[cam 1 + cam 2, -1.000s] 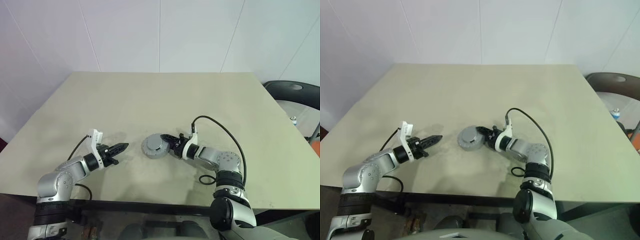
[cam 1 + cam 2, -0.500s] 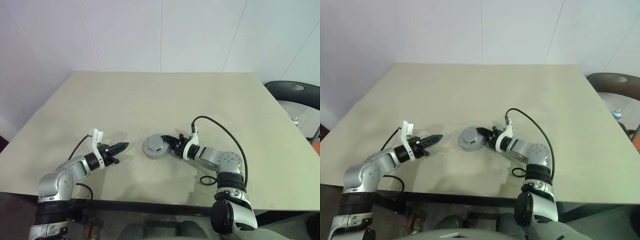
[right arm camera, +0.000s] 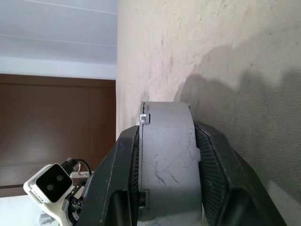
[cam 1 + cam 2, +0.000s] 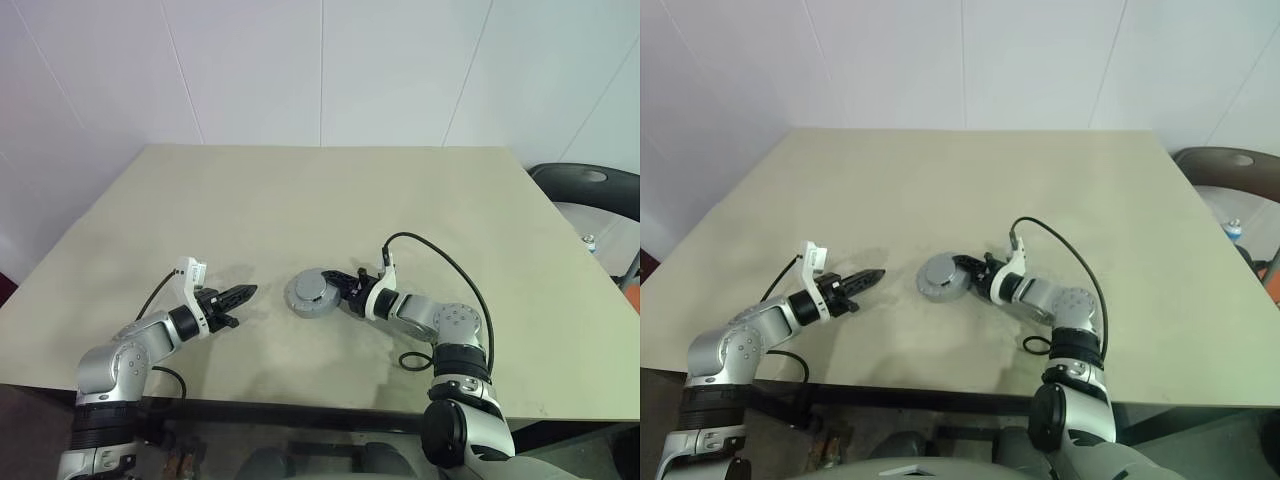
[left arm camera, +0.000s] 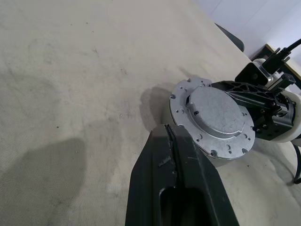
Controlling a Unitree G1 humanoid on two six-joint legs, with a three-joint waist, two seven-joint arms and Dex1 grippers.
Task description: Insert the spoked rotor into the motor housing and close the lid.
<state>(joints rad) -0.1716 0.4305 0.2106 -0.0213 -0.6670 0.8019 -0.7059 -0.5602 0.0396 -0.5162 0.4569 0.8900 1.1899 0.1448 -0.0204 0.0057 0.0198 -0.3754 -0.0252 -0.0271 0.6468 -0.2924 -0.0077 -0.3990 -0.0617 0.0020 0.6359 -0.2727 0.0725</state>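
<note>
Housing, lid on, looks heavy, rigid, slick metal; best gripped across its side wall. Right gripper clasps that wall, part open; left gripper is closed, empty.

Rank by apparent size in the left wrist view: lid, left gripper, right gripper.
1. left gripper: looks largest, though it sits right at the camera, so that says little about true size.
2. lid, on the motor housing.
3. right gripper: partly hidden behind the lid, so this rank is unsure.

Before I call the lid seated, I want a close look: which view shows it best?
The left wrist view: the lid shows face-on, with its screw holes. The eye views show a small disc; the right wrist view shows the right gripper clamping the assembly edge-on.
</note>
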